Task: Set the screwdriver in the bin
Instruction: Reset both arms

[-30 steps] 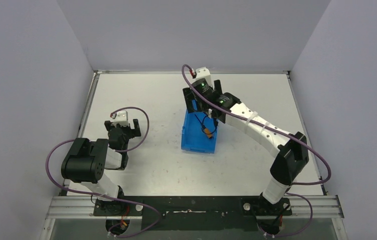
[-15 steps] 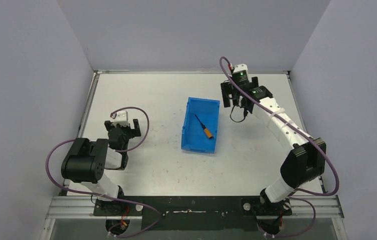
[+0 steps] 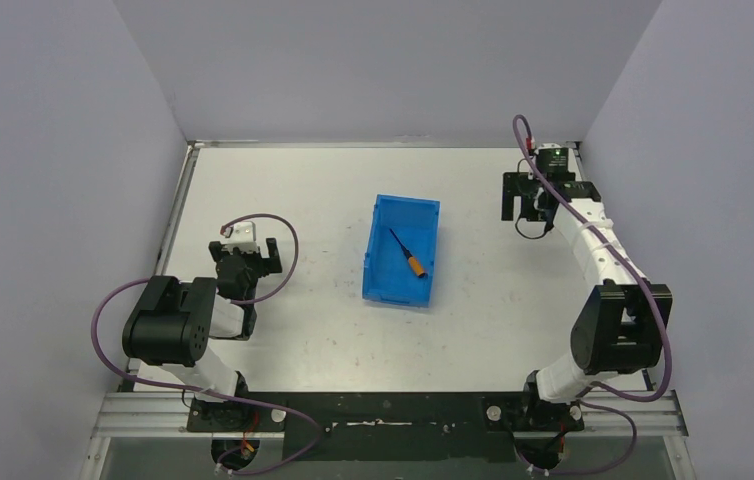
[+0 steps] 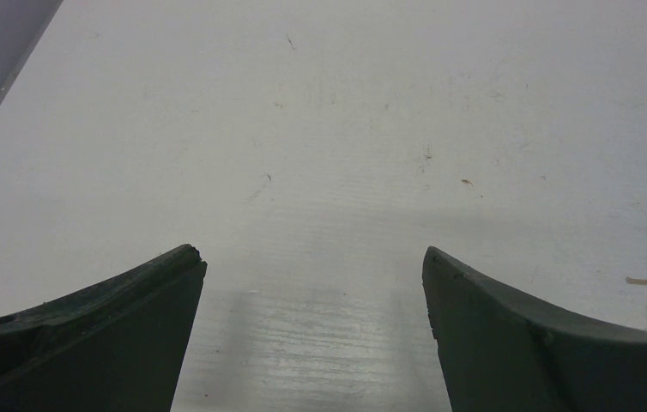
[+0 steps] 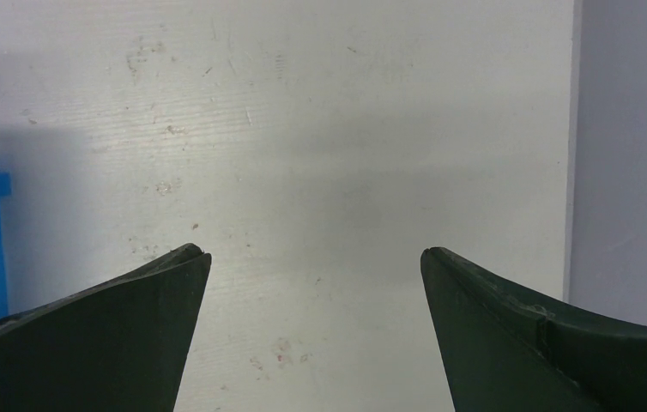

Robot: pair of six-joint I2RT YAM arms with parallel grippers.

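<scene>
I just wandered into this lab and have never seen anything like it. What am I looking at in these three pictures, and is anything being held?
These are two robot arms bolted at the near edge of a white table. The wide picture comes from a fixed camera above and behind them. The other two come from small cameras on the wrists, so the dark shapes at the bottom are each arm's own fingers. The left gripper and the right gripper are both open and hold nothing; only bare table shows between their fingers. Mid-table stands a blue bin, and a small orange-handled screwdriver lies inside it.
</scene>
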